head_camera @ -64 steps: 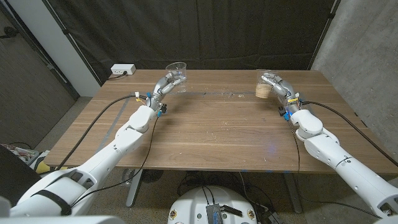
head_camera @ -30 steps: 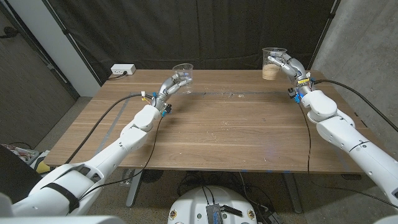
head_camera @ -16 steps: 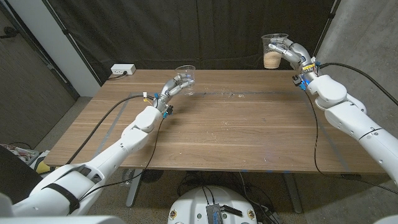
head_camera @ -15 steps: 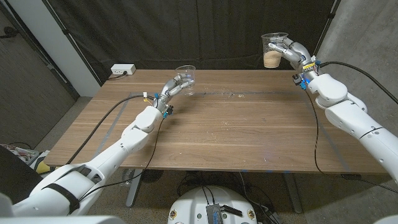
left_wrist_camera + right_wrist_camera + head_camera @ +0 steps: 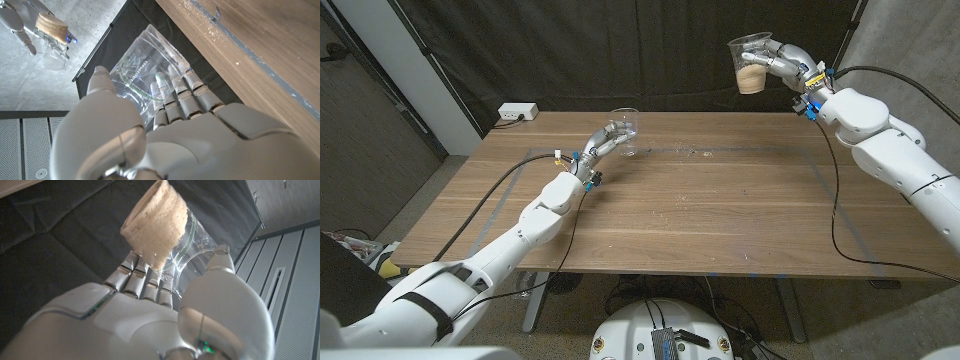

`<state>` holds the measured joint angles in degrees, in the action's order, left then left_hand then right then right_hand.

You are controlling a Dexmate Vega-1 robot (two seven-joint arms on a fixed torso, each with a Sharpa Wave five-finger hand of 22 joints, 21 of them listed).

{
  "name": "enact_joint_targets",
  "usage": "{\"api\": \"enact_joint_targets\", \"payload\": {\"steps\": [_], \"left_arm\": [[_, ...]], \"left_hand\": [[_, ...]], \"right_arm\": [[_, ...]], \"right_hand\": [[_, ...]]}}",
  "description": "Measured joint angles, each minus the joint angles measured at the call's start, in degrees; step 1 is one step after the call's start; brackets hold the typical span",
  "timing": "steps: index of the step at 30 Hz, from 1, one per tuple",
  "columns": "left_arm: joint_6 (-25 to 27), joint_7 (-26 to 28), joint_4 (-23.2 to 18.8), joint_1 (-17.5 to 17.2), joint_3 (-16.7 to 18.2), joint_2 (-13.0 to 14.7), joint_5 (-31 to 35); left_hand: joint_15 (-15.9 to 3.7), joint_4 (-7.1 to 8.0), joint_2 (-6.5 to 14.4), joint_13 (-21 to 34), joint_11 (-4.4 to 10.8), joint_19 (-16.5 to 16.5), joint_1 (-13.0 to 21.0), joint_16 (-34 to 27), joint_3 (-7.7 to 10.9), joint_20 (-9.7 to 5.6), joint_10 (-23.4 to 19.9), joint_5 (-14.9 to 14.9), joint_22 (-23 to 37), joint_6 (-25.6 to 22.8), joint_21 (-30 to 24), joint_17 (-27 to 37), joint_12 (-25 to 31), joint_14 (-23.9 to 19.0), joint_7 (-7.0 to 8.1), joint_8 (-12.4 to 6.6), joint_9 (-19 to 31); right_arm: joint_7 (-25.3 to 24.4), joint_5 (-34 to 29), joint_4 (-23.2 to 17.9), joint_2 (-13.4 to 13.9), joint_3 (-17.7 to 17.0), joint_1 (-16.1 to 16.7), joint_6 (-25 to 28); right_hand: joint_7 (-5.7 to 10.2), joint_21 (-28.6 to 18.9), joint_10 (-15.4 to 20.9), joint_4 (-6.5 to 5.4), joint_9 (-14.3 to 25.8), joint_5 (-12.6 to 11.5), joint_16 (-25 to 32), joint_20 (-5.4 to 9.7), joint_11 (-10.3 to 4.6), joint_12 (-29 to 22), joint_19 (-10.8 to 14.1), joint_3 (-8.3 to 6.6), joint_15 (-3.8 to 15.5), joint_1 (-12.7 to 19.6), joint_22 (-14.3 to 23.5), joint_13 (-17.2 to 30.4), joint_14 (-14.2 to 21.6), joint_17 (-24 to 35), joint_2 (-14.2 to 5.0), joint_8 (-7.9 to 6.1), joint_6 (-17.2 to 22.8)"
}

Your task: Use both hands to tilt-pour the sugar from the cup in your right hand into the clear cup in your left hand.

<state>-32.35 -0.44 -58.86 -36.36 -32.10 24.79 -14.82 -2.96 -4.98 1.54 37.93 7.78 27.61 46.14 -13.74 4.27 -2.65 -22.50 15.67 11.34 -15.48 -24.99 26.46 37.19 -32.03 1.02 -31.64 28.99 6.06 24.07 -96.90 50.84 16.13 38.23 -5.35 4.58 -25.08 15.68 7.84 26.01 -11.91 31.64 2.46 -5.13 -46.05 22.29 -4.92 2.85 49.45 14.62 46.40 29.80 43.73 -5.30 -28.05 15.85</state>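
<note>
My right hand holds a clear cup with pale brown sugar in its bottom, raised high above the table's far right part. In the right wrist view the sugar cup sits between my fingers and thumb, the sugar packed at its base. My left hand grips an empty clear cup just above the table's far middle-left. The left wrist view shows that empty cup in my left hand, and the sugar cup far off in the right hand.
The wooden table has a taped rectangle outline and a few spilled grains near its far edge. A white power strip lies at the far left corner. A black curtain hangs behind.
My right hand has lifted the sugar cup higher, tipping slightly. The left hand has shifted the empty cup a little to the right.
</note>
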Motion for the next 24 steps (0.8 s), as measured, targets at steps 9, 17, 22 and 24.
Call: {"api": "enact_joint_targets", "payload": {"steps": [9, 17, 22, 24], "left_arm": [[-1.0, -0.9, 2.0, 0.9, -0.4, -0.7, -0.1], [-1.9, -1.7, 3.9, 1.9, -0.7, -1.3, -0.3], [-2.7, -2.5, 5.5, 2.6, -1.0, -1.9, -0.4], [-3.0, -2.8, 6.4, 3.1, -1.2, -2.2, -0.4]], "left_hand": [[-0.24, -0.23, 0.0, 0.0, -0.01, 0.0, 0.0, 0.0, -0.24, 0.0, 0.0, -0.2, 0.0, 0.0, 0.0, 0.3, 0.3, -0.2, 0.0, -0.18, -0.1], [-0.13, 0.01, 0.0, 0.0, -0.3, 0.0, 0.0, 0.0, -0.48, 0.0, -0.3, -0.2, 0.0, -0.5, 0.0, 0.3, 0.5, -0.3, 0.1, -0.18, -0.1], [0.08, 0.01, 0.3, 0.0, -0.31, 0.0, 0.3, 0.0, -0.48, 0.0, -0.3, -0.4, 0.0, -0.6, 0.0, 0.3, 0.5, -0.5, 0.0, -0.17, -0.1], [0.08, 0.0, 0.3, 0.0, -0.31, 0.0, 0.3, 0.0, -0.48, 0.0, -0.3, -0.4, 0.0, -0.6, 0.0, 0.4, 0.5, -0.5, 0.0, -0.17, -0.1]], "right_arm": [[3.7, -1.0, -0.8, 0.5, 2.2, -5.4, 3.5], [6.4, -2.2, -1.0, 0.4, 4.2, -9.5, 5.7], [8.5, -3.6, -1.1, 0.0, 6.2, -12.6, 7.2], [9.6, -4.4, -1.1, -0.2, 6.8, -13.6, 7.9]], "right_hand": [[0.0, 0.0, 0.3, -0.01, 0.0, 0.4, 0.0, 0.0, 0.31, 0.2, 0.0, -0.5, -0.2, 0.2, -0.2, -0.1, 0.2, 0.0, 0.25, 0.1, 0.0], [-0.04, 0.0, 0.4, -0.01, 0.0, 0.4, 0.0, -0.01, 0.19, 0.2, 0.0, -0.49, 0.04, 0.2, -0.3, -0.1, 0.4, -0.1, 0.2, 0.37, 0.0], [-0.23, 0.0, 0.5, 0.09, 0.0, 0.4, -0.3, -0.01, 0.11, 0.2, 0.0, -0.57, 0.05, 0.2, -0.3, -0.1, 0.4, 0.2, 0.18, 0.42, 0.2], [-0.29, 0.0, 0.5, 0.16, 0.0, 0.4, -0.4, -0.01, 0.11, 0.2, 0.0, -0.64, 0.05, 0.2, -0.3, -0.1, 0.4, 0.2, 0.17, 0.42, 0.1]]}}
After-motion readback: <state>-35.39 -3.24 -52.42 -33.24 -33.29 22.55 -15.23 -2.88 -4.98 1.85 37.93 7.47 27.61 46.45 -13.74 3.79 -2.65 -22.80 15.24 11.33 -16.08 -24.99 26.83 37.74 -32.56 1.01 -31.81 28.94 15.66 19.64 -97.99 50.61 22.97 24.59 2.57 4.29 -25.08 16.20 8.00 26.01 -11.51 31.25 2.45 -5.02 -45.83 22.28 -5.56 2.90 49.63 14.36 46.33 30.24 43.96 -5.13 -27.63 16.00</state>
